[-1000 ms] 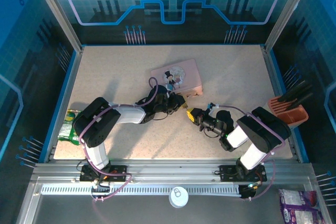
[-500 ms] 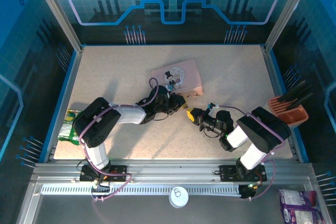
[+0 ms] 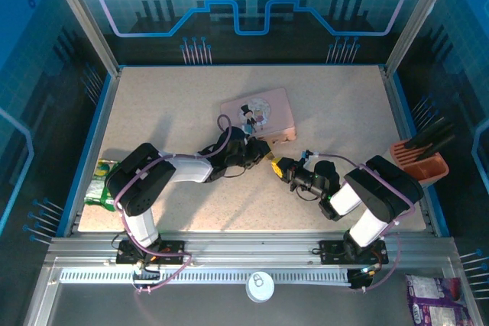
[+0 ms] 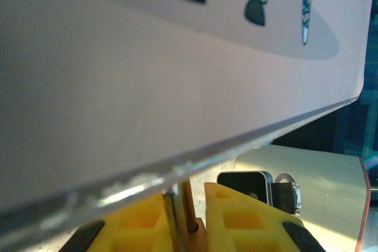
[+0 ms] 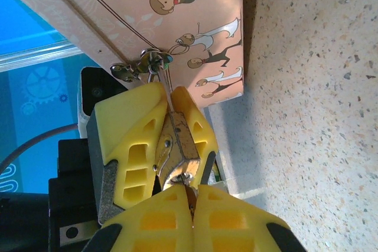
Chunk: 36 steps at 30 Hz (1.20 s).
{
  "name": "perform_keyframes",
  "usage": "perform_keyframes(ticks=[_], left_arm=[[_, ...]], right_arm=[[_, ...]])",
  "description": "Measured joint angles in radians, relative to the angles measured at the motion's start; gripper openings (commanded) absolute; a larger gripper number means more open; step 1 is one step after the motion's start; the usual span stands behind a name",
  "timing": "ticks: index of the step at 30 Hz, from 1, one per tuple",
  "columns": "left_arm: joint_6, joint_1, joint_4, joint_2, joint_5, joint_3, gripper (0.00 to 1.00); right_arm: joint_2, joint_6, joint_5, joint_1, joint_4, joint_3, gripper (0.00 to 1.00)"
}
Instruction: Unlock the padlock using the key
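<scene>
The brass padlock (image 5: 180, 146) sits pinched between the yellow fingers (image 5: 127, 140) of my left gripper (image 5: 168, 90). Its thin silver shackle (image 4: 172, 216) runs up to the hasp (image 5: 155, 60) of the pink tin (image 3: 257, 114). My right gripper (image 5: 190, 190) is shut on the dark key (image 5: 190, 198), whose tip meets the bottom of the padlock. From above, the left gripper (image 3: 263, 156) and the right gripper (image 3: 281, 167) meet tip to tip just in front of the tin's near right corner. In the left wrist view the left gripper (image 4: 186, 196) holds the lock right under the tin's lid (image 4: 147, 69).
An orange holder with black tools (image 3: 419, 159) stands at the right edge. A green packet (image 3: 99, 188) lies at the left edge. A white round cap (image 3: 260, 286) and a purple packet (image 3: 435, 295) lie in front of the arm bases.
My left gripper has edged slightly to the right with the padlock, closer against the right gripper. The right arm has hardly moved.
</scene>
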Motion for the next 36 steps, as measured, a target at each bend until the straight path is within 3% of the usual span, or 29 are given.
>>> perform_keyframes(ticks=[11,16,21,36], left_arm=[[0.0,-0.052,-0.009,-0.003,-0.106,-0.026,0.07],[0.001,-0.059,-0.059,-0.021,-0.124,-0.031,0.07],[0.004,-0.053,-0.139,-0.06,-0.127,-0.031,0.07],[0.035,-0.032,-0.233,-0.08,-0.086,-0.032,0.07]], right_arm=[[0.024,0.0,-0.027,0.0,-0.024,0.0,0.0],[0.048,0.003,-0.048,0.002,-0.017,0.002,0.25],[0.064,0.013,-0.064,0.008,-0.016,-0.001,0.35],[0.03,-0.05,-0.023,-0.016,-0.059,-0.017,0.37]])
